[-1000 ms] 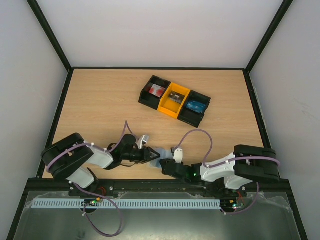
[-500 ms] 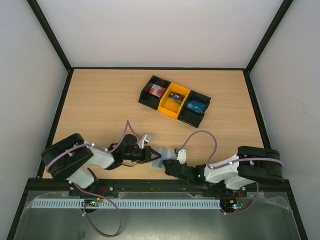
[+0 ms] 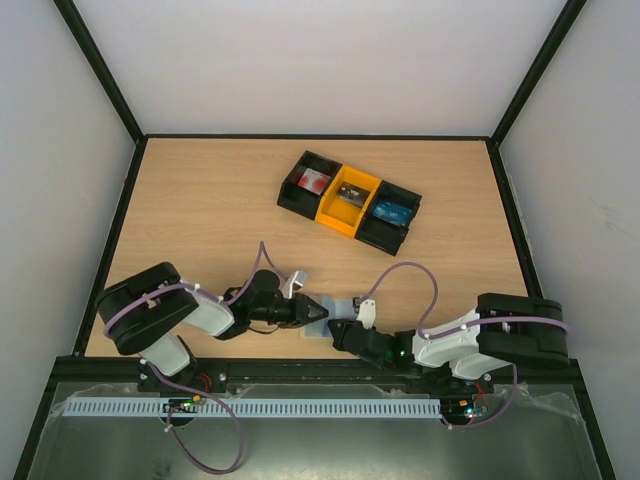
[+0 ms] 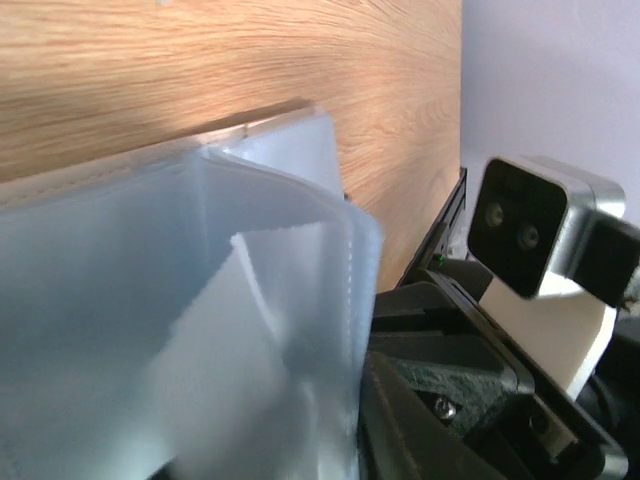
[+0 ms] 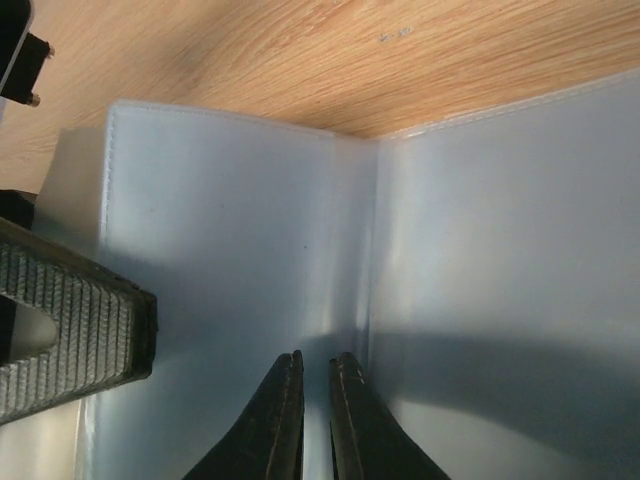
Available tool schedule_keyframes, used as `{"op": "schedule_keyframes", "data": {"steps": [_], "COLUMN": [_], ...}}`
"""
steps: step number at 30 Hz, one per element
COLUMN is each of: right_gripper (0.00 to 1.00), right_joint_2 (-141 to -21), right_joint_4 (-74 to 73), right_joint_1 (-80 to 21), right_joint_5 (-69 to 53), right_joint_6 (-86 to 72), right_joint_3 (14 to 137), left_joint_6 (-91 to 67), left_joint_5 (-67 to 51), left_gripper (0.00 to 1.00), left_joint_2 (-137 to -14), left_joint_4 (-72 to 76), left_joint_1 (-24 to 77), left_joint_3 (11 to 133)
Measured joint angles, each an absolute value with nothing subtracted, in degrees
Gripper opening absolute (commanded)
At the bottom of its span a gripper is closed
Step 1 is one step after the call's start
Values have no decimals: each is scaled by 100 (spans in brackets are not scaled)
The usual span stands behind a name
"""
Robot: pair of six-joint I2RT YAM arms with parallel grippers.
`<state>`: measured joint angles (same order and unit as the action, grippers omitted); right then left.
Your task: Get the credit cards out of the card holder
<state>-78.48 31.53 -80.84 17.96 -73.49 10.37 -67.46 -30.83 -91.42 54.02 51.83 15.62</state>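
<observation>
The card holder (image 3: 340,307) is a translucent pale blue sleeve near the table's front edge, between my two grippers. It is spread open in the right wrist view (image 5: 250,230) and fills the left of the left wrist view (image 4: 150,300). My left gripper (image 3: 318,312) is slightly open at its left part; one ribbed pad (image 5: 75,330) lies on the sleeve. My right gripper (image 5: 317,362) is nearly closed on a leaf beside the fold. A whitish shape (image 4: 250,320) shows through a pocket. A red credit card (image 3: 315,181) lies in the tray's left compartment.
A black-and-yellow three-compartment tray (image 3: 349,221) stands mid-table; its yellow middle bin holds a dark item and its right bin a blue item (image 3: 392,212). The right arm's camera housing (image 4: 545,240) is close to the left gripper. The table's front rail runs just in front of both grippers.
My left gripper has moved to the right with the card holder. My right gripper stays at the holder's right side.
</observation>
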Motion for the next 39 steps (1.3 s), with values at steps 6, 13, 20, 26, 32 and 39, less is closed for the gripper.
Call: {"op": "schedule_keyframes", "data": {"steps": [6,13,20,26,32,39], "right_gripper": [22,38,69,98,98,98], "right_joint_2": [-7378,-6101,-4521,-3277,-2733,-2845], "right_joint_4": [2641,1638,486,-491,-1271,-1743], "right_joint_1": [-8084,-8084,-8082,-8084,-8082,-8077], "right_joint_5": [1855,2117,2545,2917,3225,3371], "right_joint_6": [-7284,-7177,-7118,-7116,-7072,-6858], "right_joint_3": [1057,1160,1181,1369,1734,2241], "left_joint_6": [-6204,-5424,-4893,-4547,-4307,-4158], "left_joint_5": [-2797,-1715,-705,-137,276,620], "left_gripper": [44,70,100,100,100,100], "left_joint_2": [-8479,-6963,-5909,-5054,-4254,-3632], "left_joint_4": [4213,2250,703,-491,-1251,-2051], "left_joint_1": [5142,5054,5043,5043,5043,5043], "left_joint_3": [1846,2279,2484,2877,3378,3706]}}
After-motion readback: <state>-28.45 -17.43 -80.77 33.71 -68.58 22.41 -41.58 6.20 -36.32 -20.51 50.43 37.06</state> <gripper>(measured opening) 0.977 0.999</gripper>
